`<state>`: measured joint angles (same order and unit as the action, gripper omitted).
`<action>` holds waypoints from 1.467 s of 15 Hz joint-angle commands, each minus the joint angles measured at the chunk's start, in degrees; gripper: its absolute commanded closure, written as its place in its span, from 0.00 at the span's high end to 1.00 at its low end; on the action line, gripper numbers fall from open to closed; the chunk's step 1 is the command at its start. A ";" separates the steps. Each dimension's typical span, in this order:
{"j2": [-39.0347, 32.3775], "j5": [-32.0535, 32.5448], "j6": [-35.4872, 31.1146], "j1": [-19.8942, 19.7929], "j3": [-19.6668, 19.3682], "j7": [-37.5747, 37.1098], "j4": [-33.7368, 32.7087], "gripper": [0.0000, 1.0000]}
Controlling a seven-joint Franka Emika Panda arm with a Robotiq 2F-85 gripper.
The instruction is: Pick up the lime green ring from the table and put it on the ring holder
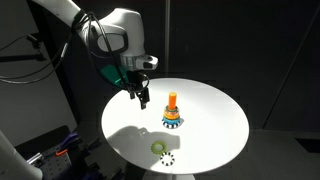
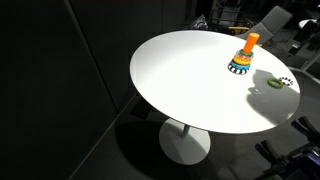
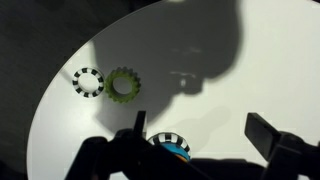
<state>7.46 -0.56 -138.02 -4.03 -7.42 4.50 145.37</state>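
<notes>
The lime green ring [image 1: 158,148] lies flat near the edge of the round white table [image 1: 215,110]. It also shows in the other exterior view [image 2: 273,84] and in the wrist view [image 3: 125,84]. The ring holder [image 1: 172,113], an orange peg above stacked coloured rings, stands near the table's middle [image 2: 243,57]; only its striped ring and blue base show at the bottom of the wrist view [image 3: 170,145]. My gripper [image 1: 142,99] hangs open and empty above the table beside the holder, well away from the green ring. Its fingers [image 3: 200,135] are spread wide.
A black-and-white dotted ring [image 1: 169,158] lies right next to the green ring, closer to the table edge [image 3: 88,82] [image 2: 286,83]. The room around the table is dark; equipment stands on the floor beside it [image 1: 55,150].
</notes>
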 commanded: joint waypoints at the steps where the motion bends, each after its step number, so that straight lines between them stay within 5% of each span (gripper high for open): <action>1: -0.69 0.51 -1.16 -0.69 0.60 -0.83 -0.11 1.00; 22: -25.83 -7.00 -14.29 -5.92 1.13 5.45 -9.25 1.00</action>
<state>-15.25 -6.98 -149.73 -8.66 -7.34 8.77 138.08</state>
